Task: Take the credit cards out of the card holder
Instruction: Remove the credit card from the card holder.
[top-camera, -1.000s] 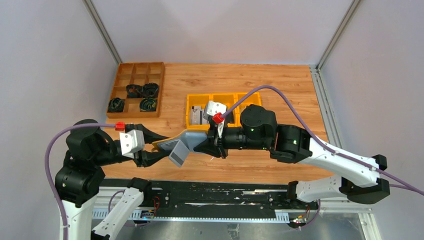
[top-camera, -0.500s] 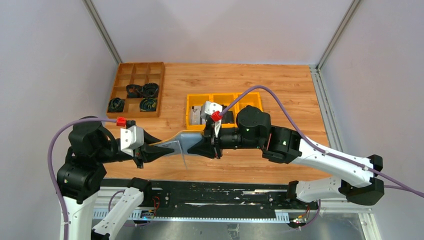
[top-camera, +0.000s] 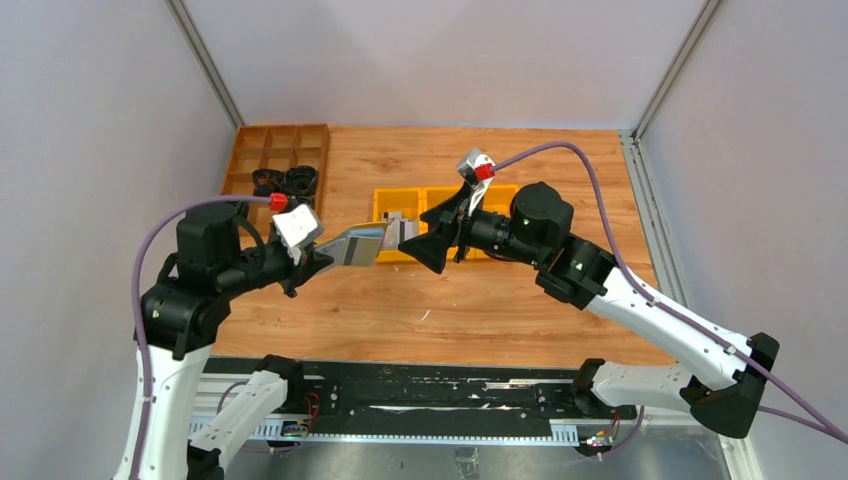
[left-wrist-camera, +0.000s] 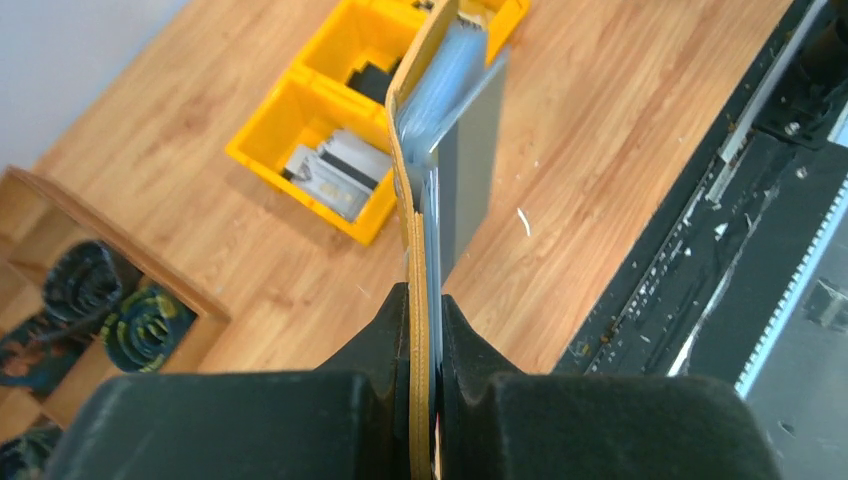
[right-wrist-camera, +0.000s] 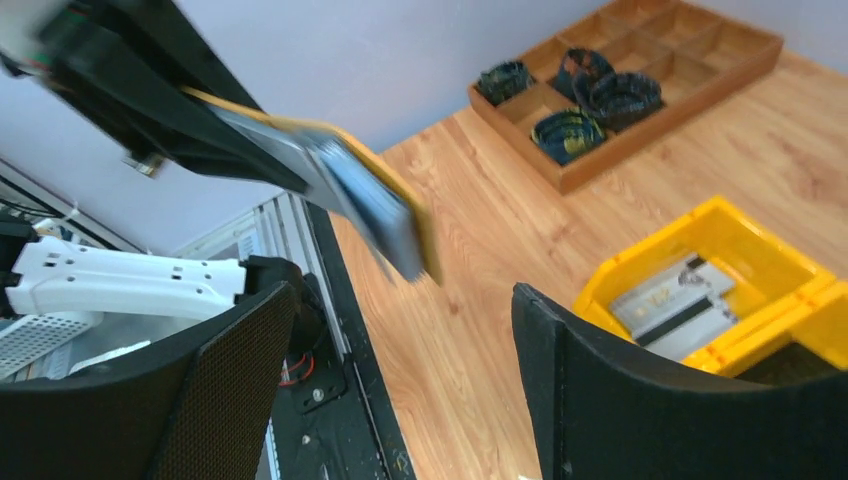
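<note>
Top external view: where do we find the card holder (top-camera: 357, 245)?
— We find it lifted off the table (top-camera: 480, 300), held by the left gripper (top-camera: 318, 262), with its free end near the yellow bins (top-camera: 450, 192).
— Do we trust that grip?
— We do. On the left wrist view the two black fingers (left-wrist-camera: 380, 335) press the mustard cover from both sides, clamped on the holder's near edge. A grey card (left-wrist-camera: 470, 160) juts from the pleated inside.
— And the right gripper (top-camera: 432, 236)?
— We see its fingers spread wide with nothing between them. They point at the holder's free end and sit just apart from it.
— Any cards outside the holder?
— We see a few cards (top-camera: 398, 228) lying in the leftmost bin compartment. A wooden tray (top-camera: 270, 160) with dark coils sits at the far left of the table.
</note>
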